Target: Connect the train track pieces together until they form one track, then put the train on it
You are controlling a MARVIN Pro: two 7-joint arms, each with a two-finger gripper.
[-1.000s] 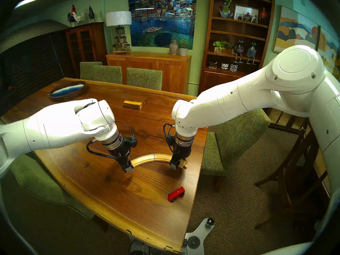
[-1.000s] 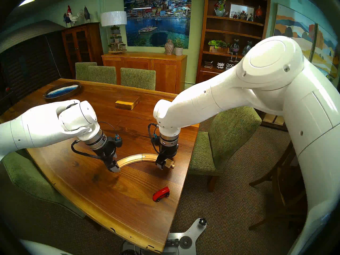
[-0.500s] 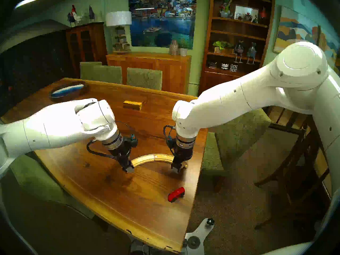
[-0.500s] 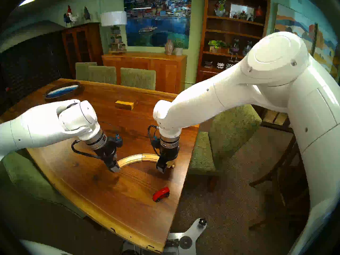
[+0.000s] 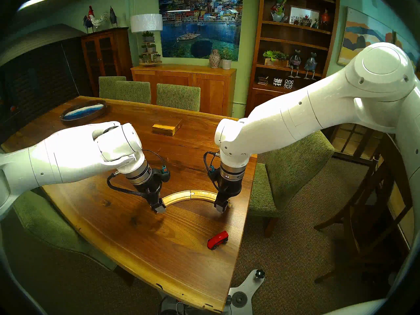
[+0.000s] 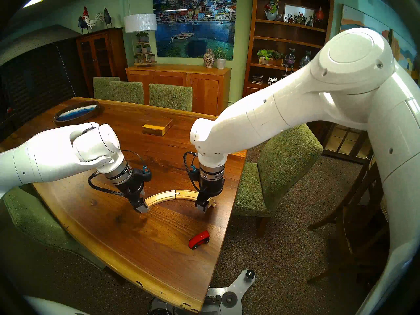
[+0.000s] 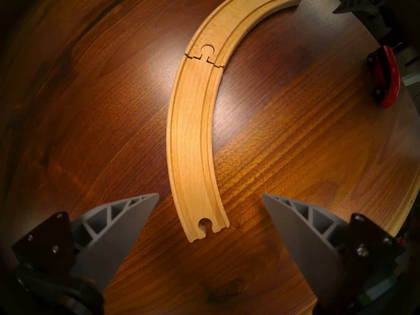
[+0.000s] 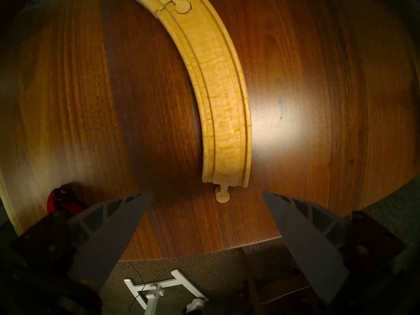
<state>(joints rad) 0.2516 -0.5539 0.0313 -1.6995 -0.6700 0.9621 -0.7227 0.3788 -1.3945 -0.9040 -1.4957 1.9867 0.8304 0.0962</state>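
Table [image 5: 127, 235]: dark walnut top with pale edge, bearing everything listed here. Track [image 5: 181, 195]: one pale wooden arc of two curved grooved sections, peg seated in hole at the mid seam, lying flat near the table's right edge; hole end at the left gripper, peg end at the right gripper. Left gripper [image 7: 210, 278]: grey fingers spread wide, poised above the track's hole end, holding nothing. Right gripper [image 8: 206, 199]: fingers likewise spread apart, above the peg end, empty. Block [image 5: 167, 128]: yellowish rectangular wood, farther back on the table, well apart from the track. Train [image 5: 217, 239]: small glossy red car, dark wheels, on the tabletop near the front right edge, off the track.
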